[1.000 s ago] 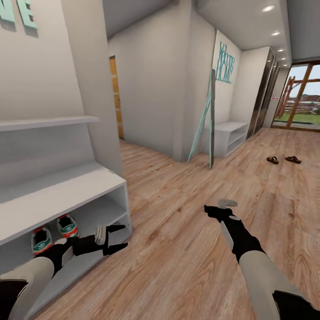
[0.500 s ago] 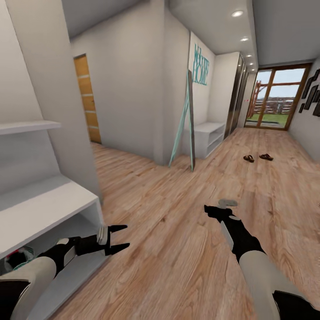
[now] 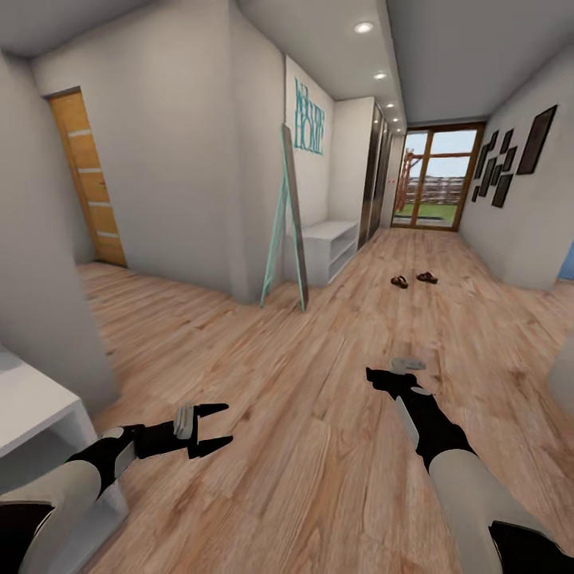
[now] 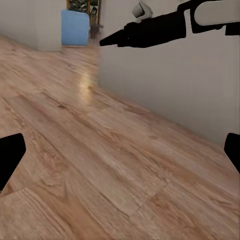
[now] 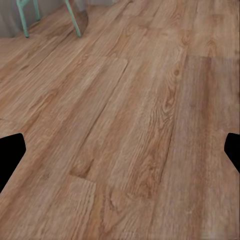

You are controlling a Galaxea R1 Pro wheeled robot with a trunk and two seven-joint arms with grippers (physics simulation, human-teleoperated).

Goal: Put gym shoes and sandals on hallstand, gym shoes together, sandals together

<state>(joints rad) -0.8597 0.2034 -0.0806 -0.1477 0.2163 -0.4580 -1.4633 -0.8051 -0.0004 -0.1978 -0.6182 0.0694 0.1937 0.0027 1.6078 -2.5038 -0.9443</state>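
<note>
Brown sandals [image 3: 413,280] lie far down the corridor floor [image 3: 319,414], likely light and floppy, best pinched at a strap; left tool [image 3: 212,429] and right tool [image 3: 381,375] gape empty.

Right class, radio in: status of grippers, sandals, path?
Left gripper open, empty. Right gripper open, empty. Two brown leather sandals far down wood-plank floor. Path clear.

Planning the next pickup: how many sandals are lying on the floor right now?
2: the two sandals lie side by side on the corridor floor far ahead, toward the glass door.
</note>
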